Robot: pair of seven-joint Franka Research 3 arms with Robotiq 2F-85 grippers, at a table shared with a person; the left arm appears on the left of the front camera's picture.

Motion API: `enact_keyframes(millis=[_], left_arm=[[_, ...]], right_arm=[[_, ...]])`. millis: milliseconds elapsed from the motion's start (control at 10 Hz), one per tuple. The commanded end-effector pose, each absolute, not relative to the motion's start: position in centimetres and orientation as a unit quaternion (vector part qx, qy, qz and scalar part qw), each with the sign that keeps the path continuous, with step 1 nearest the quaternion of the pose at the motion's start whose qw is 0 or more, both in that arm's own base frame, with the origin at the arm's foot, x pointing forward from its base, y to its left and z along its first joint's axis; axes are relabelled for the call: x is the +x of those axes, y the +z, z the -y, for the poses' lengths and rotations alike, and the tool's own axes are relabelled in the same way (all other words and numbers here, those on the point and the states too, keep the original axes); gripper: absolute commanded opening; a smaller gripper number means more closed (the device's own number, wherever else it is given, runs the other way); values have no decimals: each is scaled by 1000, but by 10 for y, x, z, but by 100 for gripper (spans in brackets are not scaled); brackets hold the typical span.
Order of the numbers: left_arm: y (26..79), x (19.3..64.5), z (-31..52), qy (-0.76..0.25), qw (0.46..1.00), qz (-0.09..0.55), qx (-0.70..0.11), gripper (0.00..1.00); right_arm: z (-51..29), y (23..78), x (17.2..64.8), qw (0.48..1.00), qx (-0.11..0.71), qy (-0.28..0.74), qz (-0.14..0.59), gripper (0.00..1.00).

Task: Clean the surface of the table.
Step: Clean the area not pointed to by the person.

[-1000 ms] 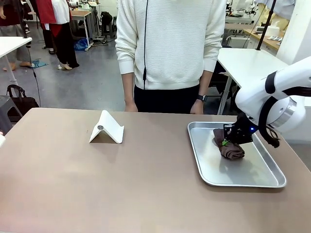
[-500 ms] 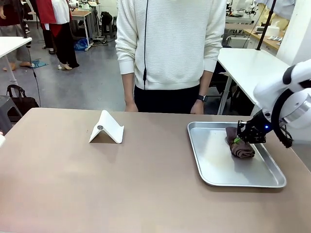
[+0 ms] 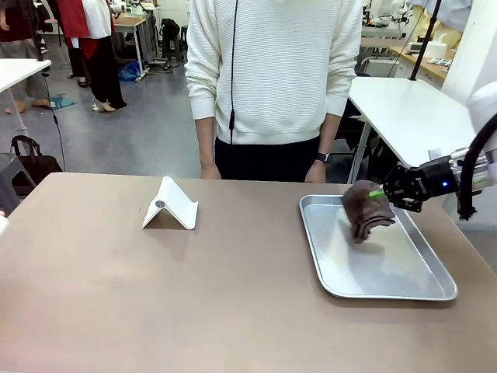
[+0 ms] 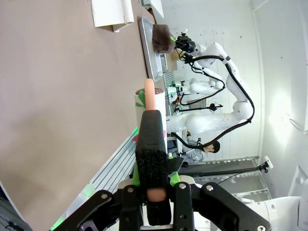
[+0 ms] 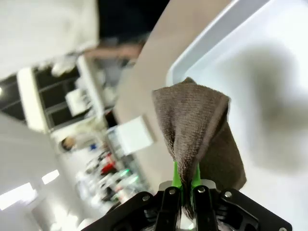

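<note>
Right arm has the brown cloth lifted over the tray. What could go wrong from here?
The right gripper pinches the cloth by one small fold, the rest hanging loose; it may slip free in transit. The hanging end sits low over the tray and could snag its rim. A wide wipe across the table might knock the white stand.
</note>
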State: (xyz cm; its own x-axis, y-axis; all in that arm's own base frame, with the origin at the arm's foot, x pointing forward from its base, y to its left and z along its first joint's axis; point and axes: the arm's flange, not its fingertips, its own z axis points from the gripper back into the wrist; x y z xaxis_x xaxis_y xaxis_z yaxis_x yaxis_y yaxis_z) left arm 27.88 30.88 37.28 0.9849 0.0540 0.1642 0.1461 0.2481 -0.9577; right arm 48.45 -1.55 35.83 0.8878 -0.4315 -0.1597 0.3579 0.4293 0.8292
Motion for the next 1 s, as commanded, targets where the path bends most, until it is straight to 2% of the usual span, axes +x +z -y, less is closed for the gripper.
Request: enact_keyframes(millis=[0,300,500,800,900], left_arm=[[375,275,-305,-29,787,81,-611,22],[375,275,-305,-29,787,81,-611,22],[375,275,-305,-29,787,81,-611,22],[375,275,-305,-29,787,81,-611,22],[375,275,-305,-29,787,81,-611,22]], right_arm=[[29,361,474,784,585,-207,-28,0],[64,397,436,715,681,-123,-99,0],[115,413,403,696,704,-125,-63,0],[168,391,393,649,718,-250,12,0],[155,412,388,678,713,-176,-39,0]])
